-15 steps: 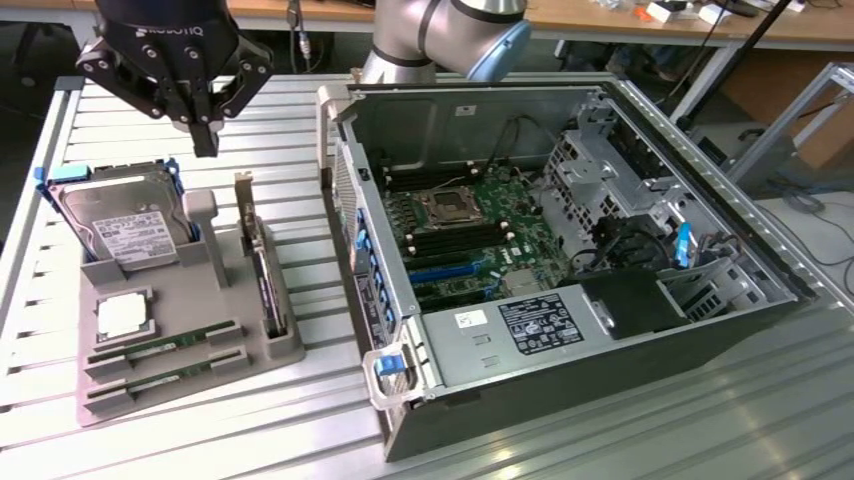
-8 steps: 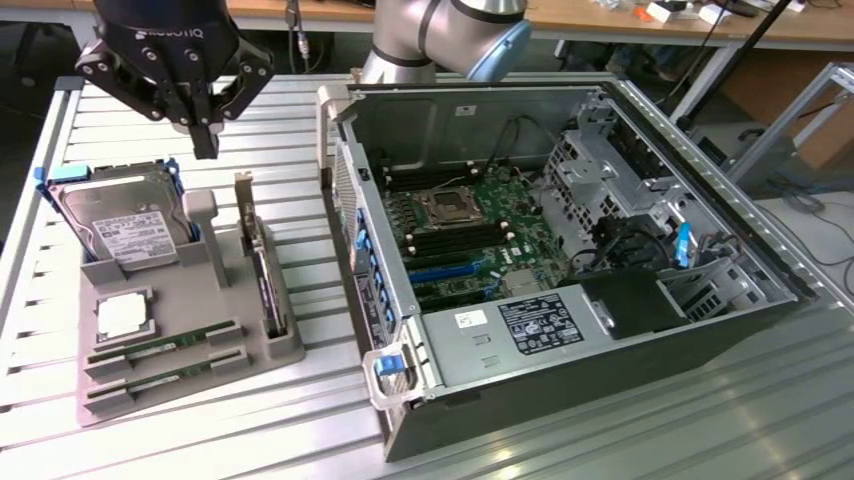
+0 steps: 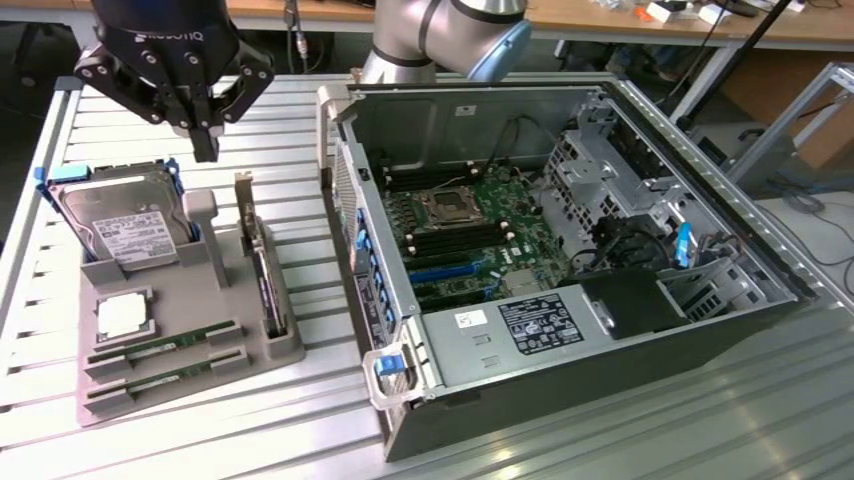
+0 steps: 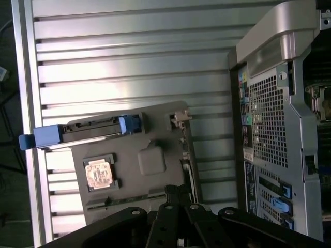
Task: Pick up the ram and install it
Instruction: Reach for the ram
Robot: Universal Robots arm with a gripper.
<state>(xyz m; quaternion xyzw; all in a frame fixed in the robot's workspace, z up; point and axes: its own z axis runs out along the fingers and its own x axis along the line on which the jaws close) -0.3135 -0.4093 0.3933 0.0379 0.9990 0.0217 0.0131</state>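
Above the tray, claw: your claw (image 3: 203,148) hangs over the far end of the grey tray (image 3: 200,285). Its fingers are pressed together and nothing is between them.
Hard drive: the hard drive (image 3: 127,225) stands upright in its pocket, well to the left of the fingertips.
Processor: the processor (image 3: 120,315) lies flat on the tray, between the hard drive and the green sticks.
Ram: the ram (image 3: 154,352) stands on its long edge in a groove at the tray's near end, well apart from the claw. A second stick (image 3: 163,380) stands parallel, just beside it.
Expansion card: the expansion card (image 3: 260,270) stands on its edge along the side of the tray that faces the computer.
Computer case: the computer case (image 3: 574,330) stands open on the exterior view's right, with the motherboard (image 3: 481,240) uncovered inside.
Step in hand: I judge this as the approach. The ram is not yet touched and not yet lifted.
How to do it well: you should travel along the tray at this height, so that the fingertips pass clear of the hard drive and do not knock it. Part the fingers before you descend, not after. Turn the wrist so that the fingers take the stick across its narrow width, near the middle of its length. Come down straight and slowly, because the groove walls leave little room.
Risk: keep away from the expansion card — I think a sideways drift could catch it, or take both sticks together.
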